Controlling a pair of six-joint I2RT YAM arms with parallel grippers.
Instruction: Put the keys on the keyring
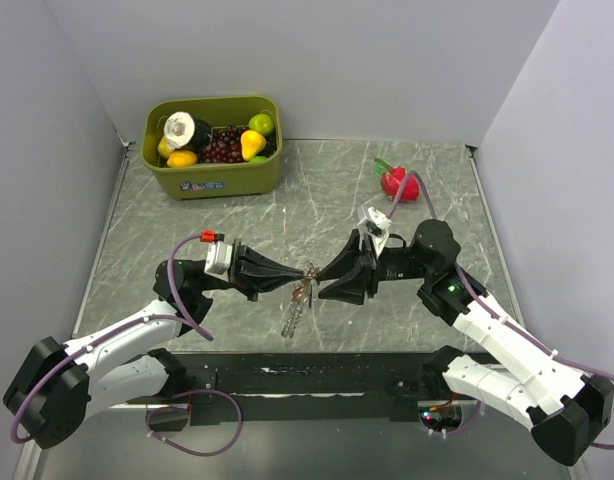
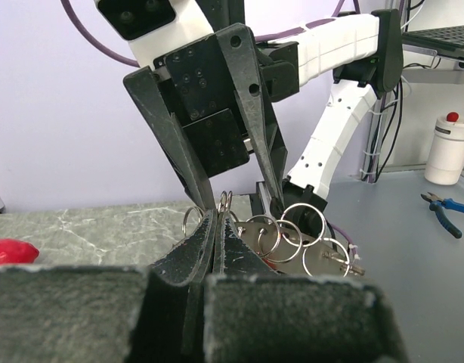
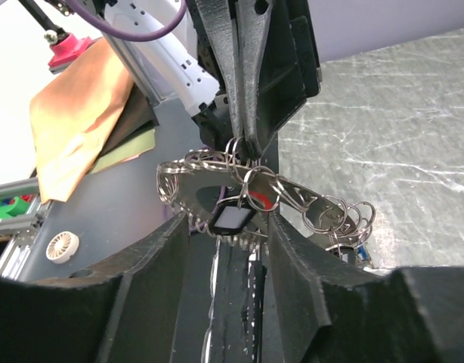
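Note:
My left gripper (image 1: pixel 285 278) is shut on a small split ring at the top of the keyring (image 1: pixel 307 273), a flat metal holder with many silver rings (image 2: pixel 296 231). The holder hangs above the table, and its lower end (image 1: pixel 292 320) trails toward the near edge. My right gripper (image 1: pixel 329 277) faces it with its jaws open, both fingers on the same side of the holder. In the right wrist view a black-headed key (image 3: pixel 232 219) with a pale label hangs from a ring between my open fingers (image 3: pixel 292 261). A red key head (image 3: pixel 264 201) shows behind it, and a bit of blue (image 3: pixel 360 246) at the ring cluster.
A green bin (image 1: pixel 213 178) of toy fruit stands at the back left. A red toy fruit (image 1: pixel 396 181) with a green stem lies at the back right. Grey walls close in the marble table (image 1: pixel 467 230) on the left, right and back.

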